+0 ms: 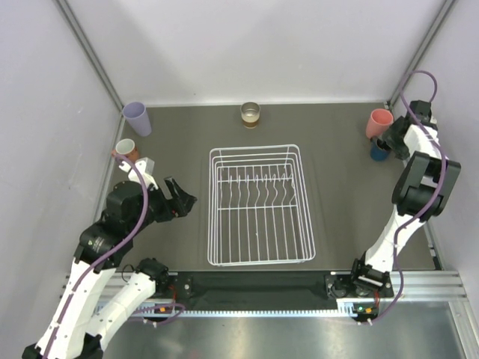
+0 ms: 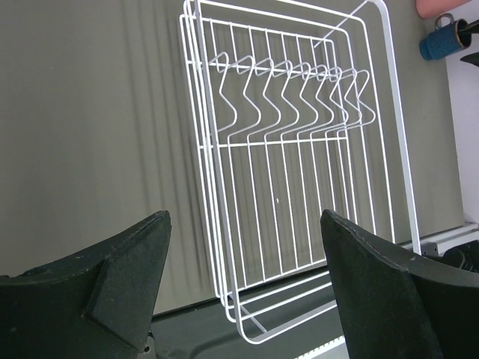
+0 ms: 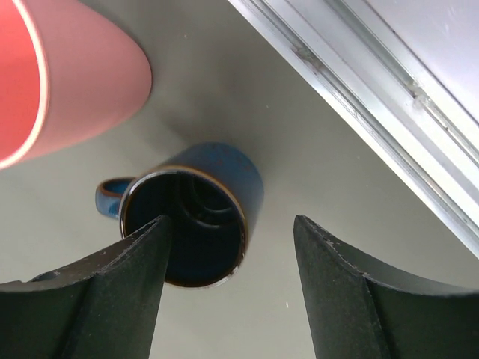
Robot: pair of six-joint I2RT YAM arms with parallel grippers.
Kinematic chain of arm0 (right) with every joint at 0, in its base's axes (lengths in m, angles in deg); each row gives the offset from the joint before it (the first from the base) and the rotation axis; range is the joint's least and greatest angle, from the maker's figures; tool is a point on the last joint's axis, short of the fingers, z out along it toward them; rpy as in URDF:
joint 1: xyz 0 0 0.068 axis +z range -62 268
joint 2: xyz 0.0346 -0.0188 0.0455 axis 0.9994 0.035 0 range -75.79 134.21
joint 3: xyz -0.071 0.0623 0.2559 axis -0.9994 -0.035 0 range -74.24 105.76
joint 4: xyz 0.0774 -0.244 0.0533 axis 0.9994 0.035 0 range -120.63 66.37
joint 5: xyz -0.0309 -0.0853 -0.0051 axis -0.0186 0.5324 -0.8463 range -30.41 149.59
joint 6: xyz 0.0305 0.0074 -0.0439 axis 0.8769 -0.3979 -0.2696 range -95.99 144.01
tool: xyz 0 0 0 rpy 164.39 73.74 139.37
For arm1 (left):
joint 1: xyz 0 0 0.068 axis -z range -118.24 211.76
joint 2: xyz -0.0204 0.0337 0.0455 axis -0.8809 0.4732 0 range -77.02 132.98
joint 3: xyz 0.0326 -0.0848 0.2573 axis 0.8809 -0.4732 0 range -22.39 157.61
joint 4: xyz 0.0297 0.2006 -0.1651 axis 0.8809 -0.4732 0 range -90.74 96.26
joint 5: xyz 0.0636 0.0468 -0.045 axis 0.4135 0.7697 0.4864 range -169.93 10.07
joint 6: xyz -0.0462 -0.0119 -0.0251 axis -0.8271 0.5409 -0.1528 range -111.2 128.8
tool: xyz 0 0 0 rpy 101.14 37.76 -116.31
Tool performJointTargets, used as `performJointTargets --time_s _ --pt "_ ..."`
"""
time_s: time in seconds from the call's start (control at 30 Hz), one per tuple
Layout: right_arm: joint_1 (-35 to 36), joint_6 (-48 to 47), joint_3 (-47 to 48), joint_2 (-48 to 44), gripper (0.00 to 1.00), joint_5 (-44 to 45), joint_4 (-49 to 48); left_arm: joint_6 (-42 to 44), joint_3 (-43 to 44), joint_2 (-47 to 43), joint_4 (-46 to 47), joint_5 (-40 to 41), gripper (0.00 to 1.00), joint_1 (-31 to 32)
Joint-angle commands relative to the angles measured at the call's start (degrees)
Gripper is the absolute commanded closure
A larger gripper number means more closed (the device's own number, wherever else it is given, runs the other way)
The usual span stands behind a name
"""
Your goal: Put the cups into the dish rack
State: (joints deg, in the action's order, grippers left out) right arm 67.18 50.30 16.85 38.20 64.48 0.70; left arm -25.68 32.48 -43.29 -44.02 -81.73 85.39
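The white wire dish rack (image 1: 258, 224) (image 2: 224, 247) lies in the middle of the table with nothing in it. Along the back stand a lavender tumbler (image 1: 137, 118) and a shiny brownish cup (image 1: 250, 114). A terracotta mug (image 1: 126, 149) stands at the left. At the right, the pink tumbler (image 1: 379, 122) (image 3: 82, 82) stands next to the dark blue mug (image 1: 378, 152) (image 3: 243, 176). My right gripper (image 1: 388, 143) (image 3: 230, 223) is open over the blue mug, with one finger above its mouth and the other outside its wall. My left gripper (image 1: 182, 198) (image 2: 243, 221) hangs open left of the rack, holding nothing.
An aluminium frame rail (image 3: 374, 97) runs close beside the blue mug on the right. White walls enclose the table at the back and on both sides. The arms' base rail (image 1: 254, 288) runs along the near edge, just in front of the rack.
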Motion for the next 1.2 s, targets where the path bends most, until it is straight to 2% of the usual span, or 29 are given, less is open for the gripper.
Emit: performJointTargets --time_s 0.0,0.1,0.33,0.37,0.47,0.53,0.63,0.73,0.77,0.8,0.93,1.17 --pt "0.52 1.49 2.52 1.05 0.34 1.70 -2.42 1.08 3.31 0.72 -0.25 0.66 0.14 -0.08" --pt "0.52 2.54 1.20 1.14 0.36 1.97 -3.47 1.87 4.62 1.86 -1.31 0.75 0.14 -0.08" --pt "0.60 4.65 -0.12 2.46 0.47 2.41 -4.88 3.45 7.70 6.60 -3.86 0.66 0.16 0.00" --pt "0.78 4.83 -0.73 2.37 0.54 2.41 -5.40 3.63 8.58 6.78 -4.47 1.01 0.17 0.00" --pt "1.30 5.88 -1.88 1.85 0.65 1.88 -6.46 3.28 9.72 7.13 -5.35 1.28 0.17 0.00" --pt "1.57 5.97 -1.70 1.84 0.65 2.14 -6.46 2.40 9.29 6.43 -5.18 1.28 0.17 0.00" --pt "1.83 5.54 -1.88 1.06 0.71 2.41 -6.02 0.30 7.71 5.20 -4.39 0.67 0.17 0.00" --pt "1.83 4.83 -2.58 -0.26 0.88 2.67 -5.41 -1.11 7.00 4.41 -4.21 0.22 0.20 0.00" --pt "1.83 4.48 -3.10 -1.05 0.97 3.02 -5.32 -1.81 7.00 4.15 -4.30 0.31 0.20 0.00" --pt "1.83 3.96 -3.37 -1.49 1.00 3.20 -5.23 -1.99 6.83 3.45 -4.12 0.57 0.20 0.00" --pt "1.75 2.46 -5.56 -4.30 1.00 3.73 -4.09 -3.49 7.35 2.47 -3.16 0.57 0.20 0.00" --pt "2.97 1.84 -12.94 -19.39 1.00 -1.00 -3.82 -4.72 9.81 4.14 -1.41 -2.84 0.20 0.00"
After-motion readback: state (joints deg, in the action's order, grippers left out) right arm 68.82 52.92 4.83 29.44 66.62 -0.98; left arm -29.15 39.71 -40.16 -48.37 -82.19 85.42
